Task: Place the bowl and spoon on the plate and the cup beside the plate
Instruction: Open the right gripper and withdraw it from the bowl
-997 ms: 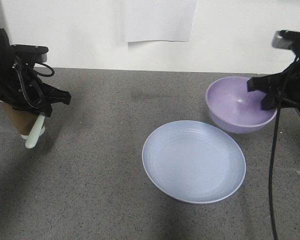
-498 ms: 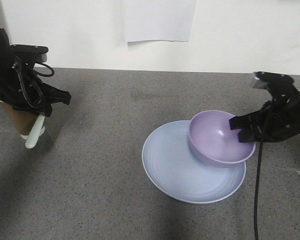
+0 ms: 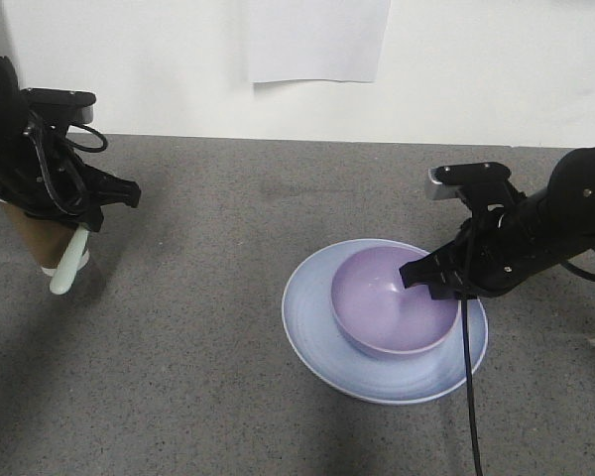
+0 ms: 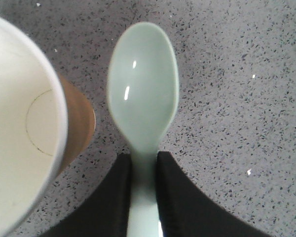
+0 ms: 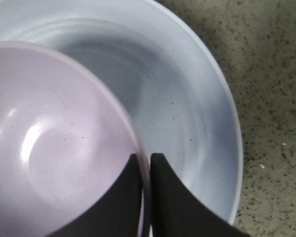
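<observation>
Well, the purple bowl [image 3: 395, 302] is down inside the blue plate [image 3: 312, 317], a bit to the plate's right side. Its open side faces up. I cannot tell if all its weight is on the plate. The right gripper [image 5: 145, 159] is clamped on the bowl's right rim, with one finger inside the bowl and one outside. The black arm reaches in from the right.

Far off to the left, the green spoon [image 4: 143, 89] hangs with its long side almost straight up and down. Its round scoop points down at the table [image 3: 198, 387] and leans a little to the left. The left gripper [image 4: 144, 163] squeezes the spoon's thick handle from both sides.

The brown cup [image 4: 19, 128] stands just beside the spoon, on its left, with its white mouth up. A thin strip of table shows between them. The cup is well apart from the plate. A white sheet of paper [image 3: 317, 40] hangs on the far wall.
</observation>
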Robot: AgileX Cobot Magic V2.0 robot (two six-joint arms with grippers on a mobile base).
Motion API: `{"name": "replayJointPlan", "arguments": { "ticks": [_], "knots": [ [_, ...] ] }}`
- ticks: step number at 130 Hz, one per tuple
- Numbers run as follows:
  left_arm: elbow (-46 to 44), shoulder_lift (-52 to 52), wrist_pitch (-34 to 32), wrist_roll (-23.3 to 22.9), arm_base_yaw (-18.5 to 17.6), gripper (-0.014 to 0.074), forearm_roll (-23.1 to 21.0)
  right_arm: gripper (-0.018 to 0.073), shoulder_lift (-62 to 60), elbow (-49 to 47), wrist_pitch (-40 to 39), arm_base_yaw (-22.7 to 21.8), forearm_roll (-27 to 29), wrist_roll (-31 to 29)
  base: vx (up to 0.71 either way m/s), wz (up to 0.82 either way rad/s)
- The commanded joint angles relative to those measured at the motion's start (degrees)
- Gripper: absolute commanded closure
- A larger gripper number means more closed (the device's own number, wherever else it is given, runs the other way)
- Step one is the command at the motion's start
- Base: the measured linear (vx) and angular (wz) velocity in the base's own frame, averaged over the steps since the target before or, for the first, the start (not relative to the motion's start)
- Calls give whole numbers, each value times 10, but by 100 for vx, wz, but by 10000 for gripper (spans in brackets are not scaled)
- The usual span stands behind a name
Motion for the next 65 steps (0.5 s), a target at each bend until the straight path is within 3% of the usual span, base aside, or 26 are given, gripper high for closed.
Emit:
{"name": "replayJointPlan", "arguments": {
  "ticks": [1,65],
  "knots": [
    [-13,-29,-20,-2,-4,603,0,514,-13,-15,-25,0,-6,4,0,0],
    [-13,-29,-20,-2,-4,603,0,285,5,-15,-24,0,-4,3,0,0]
  ]
}}
